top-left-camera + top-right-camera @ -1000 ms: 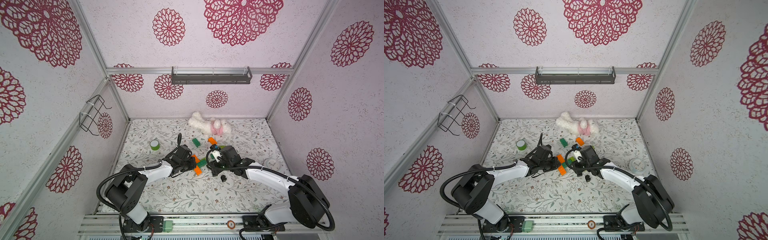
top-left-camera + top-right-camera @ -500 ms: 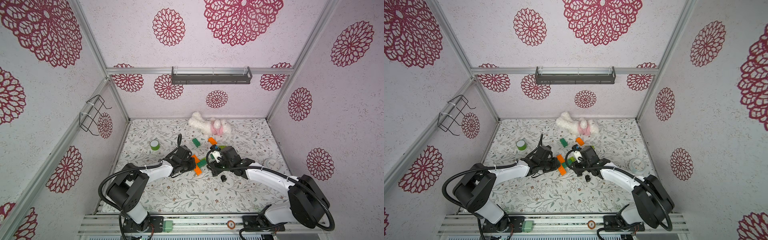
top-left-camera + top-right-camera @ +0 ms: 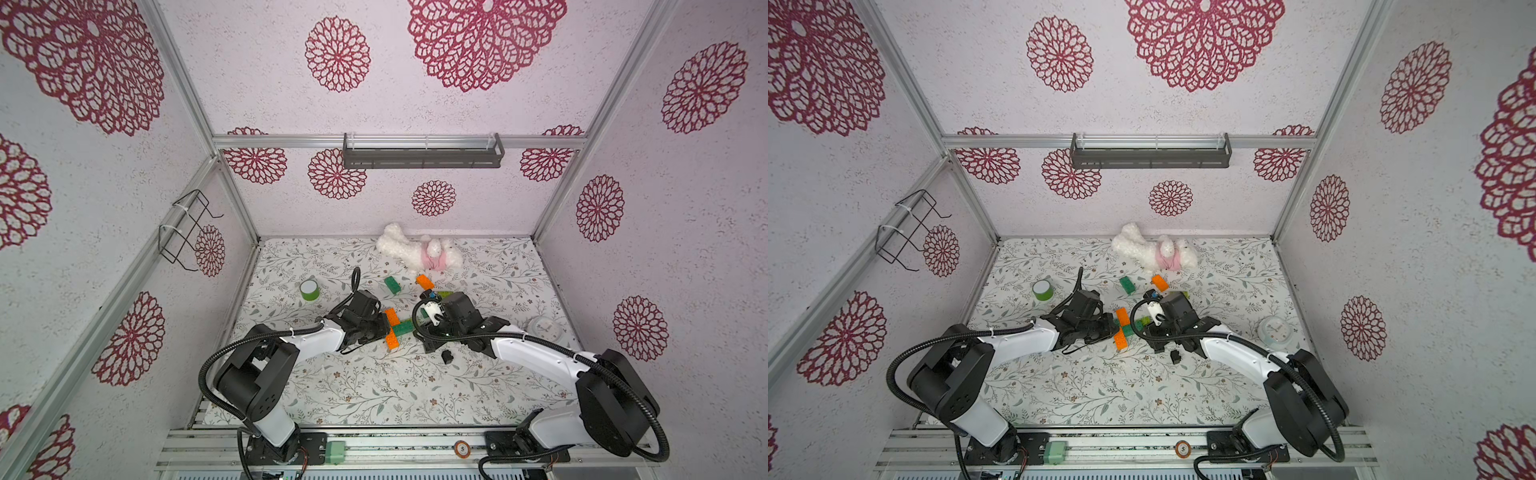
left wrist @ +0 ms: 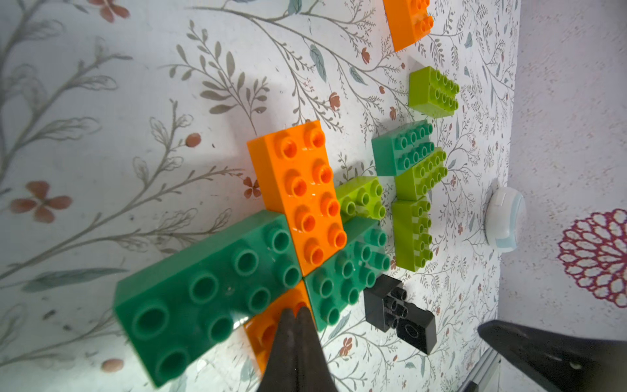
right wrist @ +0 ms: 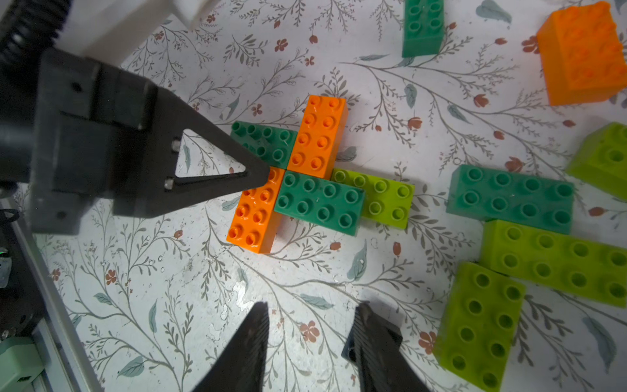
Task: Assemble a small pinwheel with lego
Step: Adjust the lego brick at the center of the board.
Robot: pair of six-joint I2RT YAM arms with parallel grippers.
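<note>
Lego pinwheel (image 3: 394,328) lies flat at the centre of the table (image 3: 374,395), between the two arms in both top views. In the right wrist view it sits mid-frame, studs up. The upper orange brick (image 5: 320,135), lower orange brick (image 5: 254,217), left dark green brick (image 5: 263,142) and right dark green brick (image 5: 319,202) meet as a four-arm cross. A lime green brick (image 5: 386,200) pokes out from under the right arm of the cross. Left hand (image 5: 264,176) enters from the left of that frame, closed tight and gripping nothing; its tip rests on the lower orange brick at the cross's centre. Right hand (image 5: 310,322) is at the bottom edge, fingers (image 5: 251,339) apart, bare table showing between them, clear of the cross. Loose lego at right of frame: spare dark green brick (image 5: 512,198) touching spare lime green brick (image 5: 556,264), second spare lime brick (image 5: 481,322) below. Spare orange brick (image 5: 583,51) is at upper right. In the left wrist view, black square bricks (image 4: 385,307) lie just beside the cross.
</note>
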